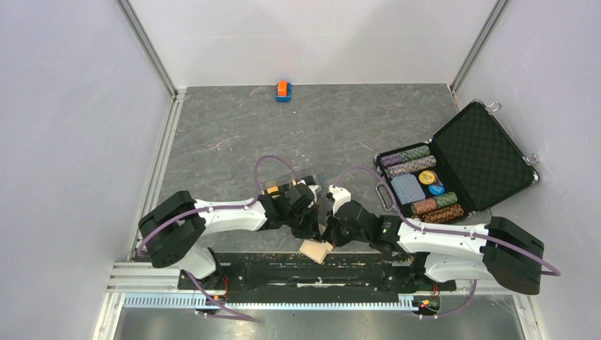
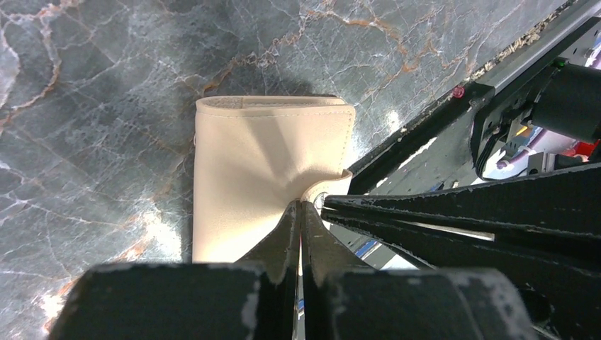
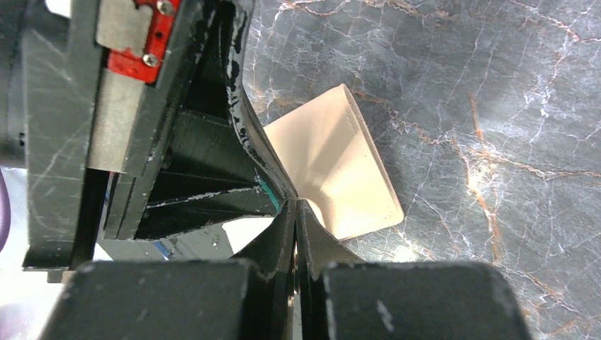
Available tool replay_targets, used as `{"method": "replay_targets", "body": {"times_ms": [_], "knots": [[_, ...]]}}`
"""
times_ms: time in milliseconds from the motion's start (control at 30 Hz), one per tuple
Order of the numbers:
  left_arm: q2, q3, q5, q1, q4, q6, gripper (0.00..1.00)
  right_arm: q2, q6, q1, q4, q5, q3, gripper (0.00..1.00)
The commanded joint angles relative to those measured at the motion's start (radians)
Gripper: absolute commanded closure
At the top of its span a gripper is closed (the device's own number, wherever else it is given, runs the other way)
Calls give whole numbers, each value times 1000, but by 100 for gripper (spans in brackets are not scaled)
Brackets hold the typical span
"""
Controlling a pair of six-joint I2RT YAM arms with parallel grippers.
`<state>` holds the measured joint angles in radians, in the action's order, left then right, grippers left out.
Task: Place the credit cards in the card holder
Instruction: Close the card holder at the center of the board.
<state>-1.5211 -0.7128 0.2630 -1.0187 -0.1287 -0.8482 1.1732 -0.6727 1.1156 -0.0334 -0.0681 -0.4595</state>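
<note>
Marble tabletop (image 1: 234, 134), tan card holder (image 1: 315, 250) half hidden under left claw (image 2: 301, 205) and right claw (image 3: 296, 202), both pinching its edge.

Card holder (image 1: 315, 250): a flat beige sleeve with stitched edges. Its open mouth is seen at the far end in the left wrist view (image 2: 269, 156). It is located at the near edge of the tabletop (image 1: 234, 134). It is pinched on one side by the closed left gripper (image 2: 300, 205) and right gripper (image 3: 295, 202), and its snap strap lies there (image 3: 340, 163). Credit cards (image 1: 271, 190): only an orange sliver is discernible farther back, mostly covered.
</note>
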Motion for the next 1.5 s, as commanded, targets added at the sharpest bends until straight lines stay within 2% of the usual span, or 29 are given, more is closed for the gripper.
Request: {"method": "replay_targets", "body": {"times_ms": [0, 367, 467, 533, 700, 833, 1033, 1467], "knots": [[65, 11, -51, 5, -2, -19, 98, -32, -9, 4, 14, -9, 4, 100], [101, 24, -77, 6, -33, -20, 98, -37, -12, 3, -1, 1, 4, 100], [79, 26, -36, 6, 10, -26, 73, -54, -24, 4, -28, -26, 4, 100], [61, 28, -13, 8, 33, -31, 68, -76, -36, 4, -42, -39, 11, 100], [40, 41, 25, 11, 90, -38, 66, -118, -55, 4, -61, -46, 31, 100], [13, 35, 52, 12, 115, -39, 72, -125, -60, 4, -62, -42, 42, 100], [9, 33, 62, 12, 126, -38, 97, -121, -56, 4, -62, -43, 40, 100], [91, 31, -44, 12, 17, -10, 98, -51, -24, 5, 6, 31, 14, 100]]}}
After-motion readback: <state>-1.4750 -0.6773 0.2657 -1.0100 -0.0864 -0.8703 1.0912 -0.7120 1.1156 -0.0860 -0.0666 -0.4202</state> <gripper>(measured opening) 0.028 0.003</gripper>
